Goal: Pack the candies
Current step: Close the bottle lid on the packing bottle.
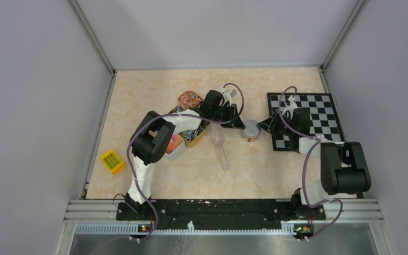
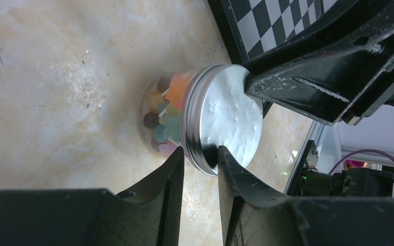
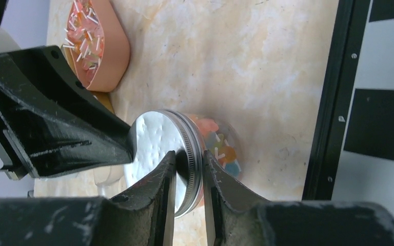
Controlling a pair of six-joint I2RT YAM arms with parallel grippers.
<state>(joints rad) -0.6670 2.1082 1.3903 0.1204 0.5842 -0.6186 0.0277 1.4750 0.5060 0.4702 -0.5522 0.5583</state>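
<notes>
where the top view looks down on the table (image 1: 276, 175), a small clear jar (image 1: 249, 139) under a metal lid (image 1: 251, 128) stands near the centre. the left gripper (image 1: 242, 126) meets it from 9 o'clock and the right gripper (image 1: 262, 126) from 3 o'clock. a clear scoop (image 1: 218, 139) lies just beside the jar at 8 o'clock, a checkerboard (image 1: 313, 114) lies at 3 o'clock under the right arm, an orange bowl (image 1: 189, 99) sits at 10 o'clock, and a yellow box (image 1: 113, 161) lies well apart at 8 o'clock.

in the left wrist view, rolled so that the lid faces 3 o'clock, the candies (image 2: 165, 115) show through the jar's clear wall in mixed pink, orange, yellow, green and dark colours. the left gripper's fingers (image 2: 172, 179) stand close together on either side of the lid's rim; whether they press on it cannot be told. the right gripper's tip touches the lid at 1 o'clock.

in the right wrist view the right gripper's fingers (image 3: 159, 189) are opening around the lid's rim, one on its flat top, the other on the jar side. the left gripper touches the lid at 9 o'clock. the orange bowl shows at 11 o'clock, holding mixed sweets and white sticks.
</notes>
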